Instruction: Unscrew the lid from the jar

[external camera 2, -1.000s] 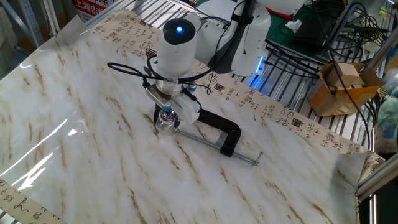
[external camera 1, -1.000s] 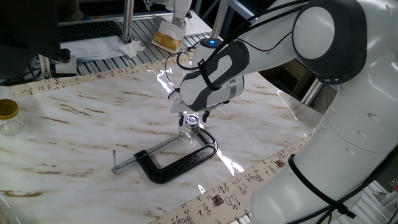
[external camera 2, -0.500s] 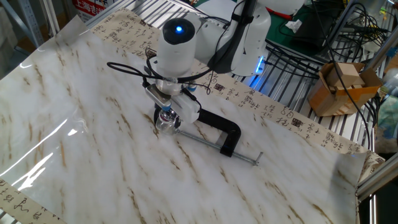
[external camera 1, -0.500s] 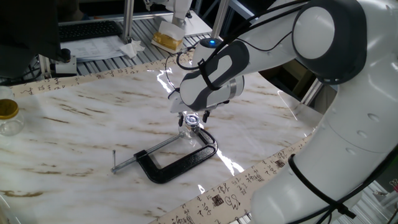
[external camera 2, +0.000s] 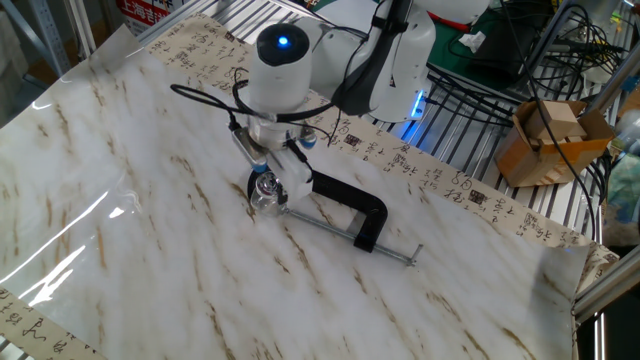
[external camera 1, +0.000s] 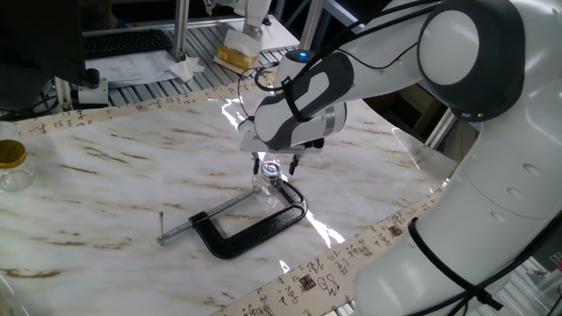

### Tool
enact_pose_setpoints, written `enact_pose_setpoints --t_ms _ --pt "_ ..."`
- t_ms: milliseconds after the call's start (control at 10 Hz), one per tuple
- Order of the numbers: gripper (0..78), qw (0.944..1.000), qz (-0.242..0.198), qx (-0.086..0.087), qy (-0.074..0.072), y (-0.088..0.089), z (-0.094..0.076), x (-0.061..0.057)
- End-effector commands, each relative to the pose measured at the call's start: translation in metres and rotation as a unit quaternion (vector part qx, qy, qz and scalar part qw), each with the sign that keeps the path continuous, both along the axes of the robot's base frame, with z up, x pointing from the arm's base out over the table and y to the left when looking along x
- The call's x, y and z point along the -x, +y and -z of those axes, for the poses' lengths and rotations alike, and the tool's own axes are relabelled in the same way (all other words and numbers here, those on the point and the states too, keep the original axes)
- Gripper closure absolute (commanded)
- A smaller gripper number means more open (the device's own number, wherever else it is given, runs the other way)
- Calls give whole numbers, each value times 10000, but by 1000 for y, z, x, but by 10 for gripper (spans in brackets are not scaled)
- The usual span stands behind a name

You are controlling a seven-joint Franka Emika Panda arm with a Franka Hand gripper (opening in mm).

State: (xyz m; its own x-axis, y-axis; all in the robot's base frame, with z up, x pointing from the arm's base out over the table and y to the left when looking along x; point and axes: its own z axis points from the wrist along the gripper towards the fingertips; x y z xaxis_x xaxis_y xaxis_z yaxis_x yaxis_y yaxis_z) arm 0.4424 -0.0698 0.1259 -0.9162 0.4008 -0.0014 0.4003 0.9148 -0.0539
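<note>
The jar [external camera 1: 266, 183] is seen standing upright on the marbled table [external camera 1: 123, 189], just at the open end of the black C-clamp [external camera 1: 255, 228]; whether it is held between the clamp's jaw and screw pad or only set beside them cannot be told; in the other fixed view the jar [external camera 2: 264, 195] is found at the left tip of the C-clamp [external camera 2: 350, 208], near the middle of the table [external camera 2: 120, 230]. The lid [external camera 1: 271, 168] is seen on top of the jar as a small glinting disc; it is shown likewise in the other fixed view [external camera 2: 265, 184].

The gripper [external camera 1: 274, 163] is pointed downward directly over the lid, its fingertips being placed at either side of the cap; the fingers are seen spread wide around it, so the lid is not clamped but merely flanked; the gripper [external camera 2: 268, 181] is partly covered by the arm in the other fixed view as well.

A larger clear jar with a yellow-gold lid [external camera 1: 11, 163] is placed at the far left edge of the table, well apart from the clamp; a strip printed with black characters [external camera 1: 299, 283] is laid along the table's border.
</note>
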Motion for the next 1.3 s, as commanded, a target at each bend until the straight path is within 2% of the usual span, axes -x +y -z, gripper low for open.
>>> enact_pose_setpoints --t_ms 100,200,300,400,500,700,1000,1100,1200,1300 --pt "1 9393 3411 -212 -300 -4 -15 4" --pt "1 9261 3743 -287 -375 -4 -15 4" --pt "1 9182 3922 -349 -424 -4 -15 4" --pt "1 9182 3922 -349 -424 -4 -15 4" --pt "1 8877 4542 -473 -591 -4 -15 4" --pt "1 8609 5001 -583 -724 -4 -15 5" --pt "1 8331 5421 -700 -847 -4 -15 5" --pt "1 8302 5461 -711 -860 -4 -15 5" --pt "1 8196 5603 -755 -932 -4 -15 5" --pt "1 8134 5689 -748 -957 -4 -15 5"
